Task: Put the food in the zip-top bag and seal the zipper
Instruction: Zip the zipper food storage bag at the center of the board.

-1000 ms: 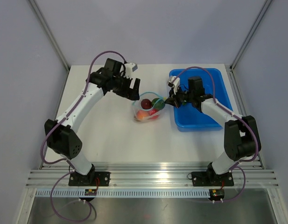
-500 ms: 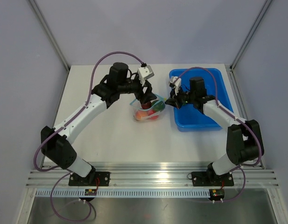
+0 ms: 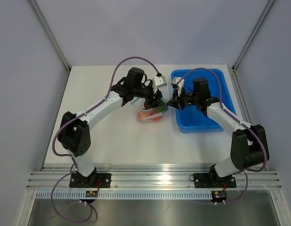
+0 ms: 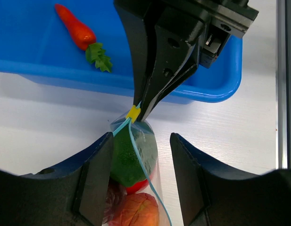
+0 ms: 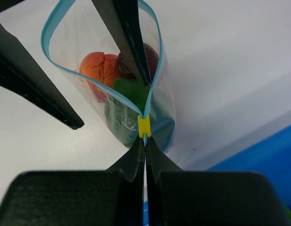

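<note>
1. Zip-top bag [image 3: 150,113]: toward the desk's [image 3: 112,136] far edge, beside the tray [image 3: 202,121]. Mouth agape, food [image 5: 100,68] inside. The carrot [image 4: 77,29] lies in the tray.
2. Right gripper [image 5: 144,140]: clamped on the zipper's [image 5: 47,29] end.
3. Left gripper [image 4: 140,143]: half-spread astride one lip, gripping nothing.
4. Your step, likely: pinch that lip squarely.

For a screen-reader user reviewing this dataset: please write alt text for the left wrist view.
The right gripper pinches the corner of the clear zip-top bag beside its yellow slider, while the open left gripper straddles the bag. Green, red and orange food sits inside; a carrot lies in the blue tray behind.
</note>
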You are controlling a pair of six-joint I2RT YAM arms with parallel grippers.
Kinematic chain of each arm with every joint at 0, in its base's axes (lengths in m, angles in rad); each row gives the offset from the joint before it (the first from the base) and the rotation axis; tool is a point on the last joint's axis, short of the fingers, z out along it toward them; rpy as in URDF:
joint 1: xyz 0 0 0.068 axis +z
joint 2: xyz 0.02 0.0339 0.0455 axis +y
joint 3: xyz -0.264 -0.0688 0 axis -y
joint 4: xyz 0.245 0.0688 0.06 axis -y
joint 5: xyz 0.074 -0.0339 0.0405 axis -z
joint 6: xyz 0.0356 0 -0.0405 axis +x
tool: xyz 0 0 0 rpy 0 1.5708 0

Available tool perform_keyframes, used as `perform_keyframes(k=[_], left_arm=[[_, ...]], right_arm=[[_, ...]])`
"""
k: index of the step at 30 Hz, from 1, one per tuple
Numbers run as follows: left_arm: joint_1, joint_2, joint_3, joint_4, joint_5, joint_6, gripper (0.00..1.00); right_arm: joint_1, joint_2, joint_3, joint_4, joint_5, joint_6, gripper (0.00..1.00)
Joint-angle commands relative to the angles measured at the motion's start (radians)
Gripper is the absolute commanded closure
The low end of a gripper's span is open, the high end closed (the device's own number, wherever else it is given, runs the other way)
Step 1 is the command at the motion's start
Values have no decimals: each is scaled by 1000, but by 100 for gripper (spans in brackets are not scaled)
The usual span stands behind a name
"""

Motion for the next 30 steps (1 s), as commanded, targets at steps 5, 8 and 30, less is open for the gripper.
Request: perform_keyframes(k=[5,8,30], left_arm=[[-26,48,78,-5,53,109,48],[-26,57,77,-1,66,127,50],[-24,109,104,-47,158,180,66]], right_arm=[[8,-28,10,-2,-53,-4,100],[8,-28,8,-2,-53,-4,100],[0,-25,10,6,-59,-7,100]])
